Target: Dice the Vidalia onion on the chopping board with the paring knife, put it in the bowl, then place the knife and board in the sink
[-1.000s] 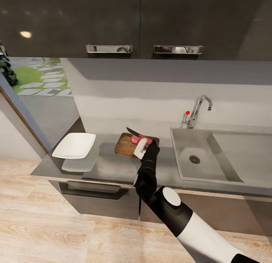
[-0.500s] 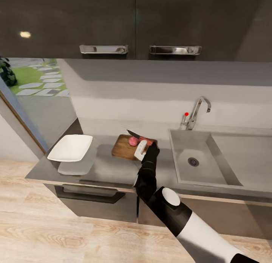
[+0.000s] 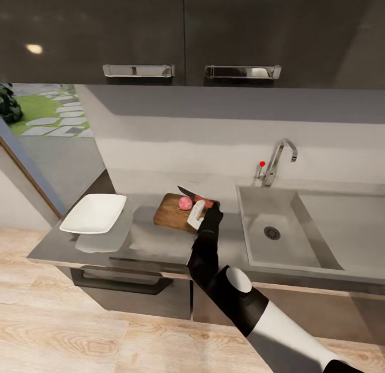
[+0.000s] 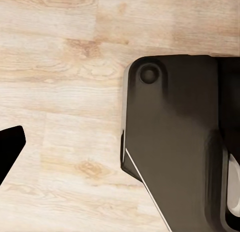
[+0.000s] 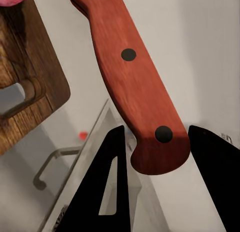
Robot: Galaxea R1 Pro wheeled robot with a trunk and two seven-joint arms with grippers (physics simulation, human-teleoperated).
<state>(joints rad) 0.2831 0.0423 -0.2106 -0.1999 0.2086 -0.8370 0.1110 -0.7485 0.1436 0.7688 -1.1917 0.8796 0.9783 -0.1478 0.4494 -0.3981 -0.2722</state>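
Grey and glossy, the steel-look surface (image 3: 160, 244) ran under dark wall cabinets, with pale wood flooring below. Over its middle the right hand (image 3: 198, 212) was clenched on the slim paring knife with the red-orange riveted handle (image 5: 131, 72); in the right wrist view the handle's butt sat between the two dark fingers. From that grip the short pointed blade ran up and away to the left, its tip just past the small round pinkish-red Vidalia onion (image 3: 185, 203). That onion sat whole on the dark brown wooden chopping board (image 3: 170, 213), just left of the hand and under the blade's line, so a cut would likely mean bringing the edge down and leftward. Further left, well apart, lay the shallow white squarish bowl (image 3: 93, 213); to the right was the grey steel sink (image 3: 256, 212). Whether the left hand was clenched or released, I could not tell.
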